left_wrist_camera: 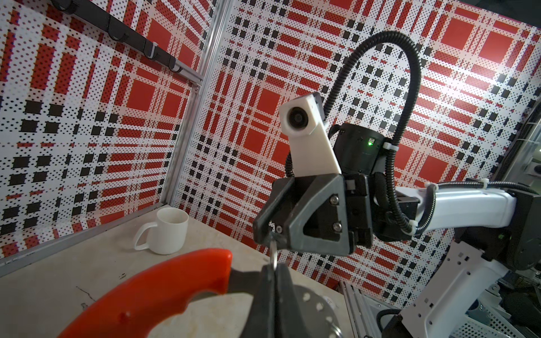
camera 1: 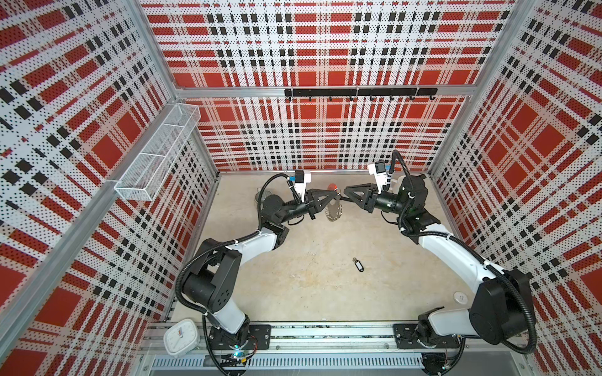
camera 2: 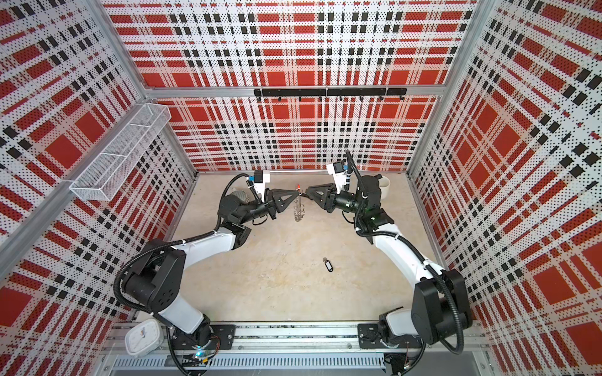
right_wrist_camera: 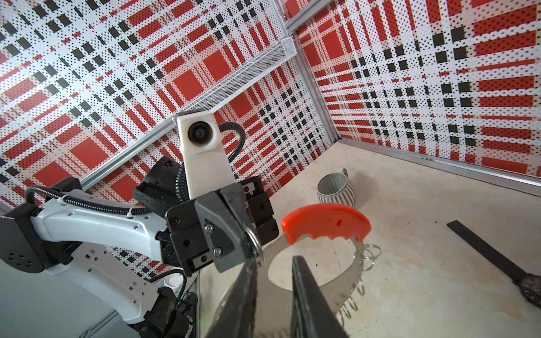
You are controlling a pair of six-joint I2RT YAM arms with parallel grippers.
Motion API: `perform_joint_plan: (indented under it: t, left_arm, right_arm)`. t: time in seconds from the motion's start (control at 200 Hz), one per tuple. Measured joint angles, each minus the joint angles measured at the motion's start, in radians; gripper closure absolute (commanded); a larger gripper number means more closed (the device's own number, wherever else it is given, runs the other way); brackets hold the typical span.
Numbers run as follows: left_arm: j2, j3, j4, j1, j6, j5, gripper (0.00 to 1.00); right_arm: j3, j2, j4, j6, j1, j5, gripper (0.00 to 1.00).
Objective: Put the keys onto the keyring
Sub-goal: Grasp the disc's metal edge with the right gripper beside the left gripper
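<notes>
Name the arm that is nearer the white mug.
Right. The right arm is close beside the white mug; the left arm is beyond the keyring, well apart from the mug.

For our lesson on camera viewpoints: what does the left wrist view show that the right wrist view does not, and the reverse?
Only the left wrist view shows a white mug near the wall, the black hook rail and the right end effector.
Only the right wrist view shows a striped cup, a black wristwatch lying flat, the mesh basket and the left end effector.
Both show the keyring with its red bar, and a silver ring at its end.
</notes>
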Motion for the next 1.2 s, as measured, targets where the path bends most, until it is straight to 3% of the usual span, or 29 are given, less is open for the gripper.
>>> perform_joint_plan:
  t: [0.316,0.656,0.967,1.062,1.203]
  left_arm:
    - [0.000,0.002,0.000,0.001,-0.012,0.020,1.00]
    - [0.002,0.011,-0.001,0.002,-0.024,0.024,1.00]
    - [0.011,0.019,0.000,0.004,-0.037,0.025,1.00]
    - [0.011,0.019,0.000,0.006,-0.043,0.024,1.00]
    - [0.011,0.019,0.009,0.011,-0.049,0.011,0.80]
  right_arm:
    - [0.034,0.036,-0.005,-0.003,0.028,-0.018,0.83]
    - [0.036,0.050,-0.005,-0.002,0.031,-0.039,0.84]
    - [0.036,0.059,0.022,0.003,0.031,-0.045,1.00]
    - [0.036,0.063,0.033,0.006,0.032,-0.046,1.00]
    - [0.025,0.063,0.071,0.032,0.035,-0.031,1.00]
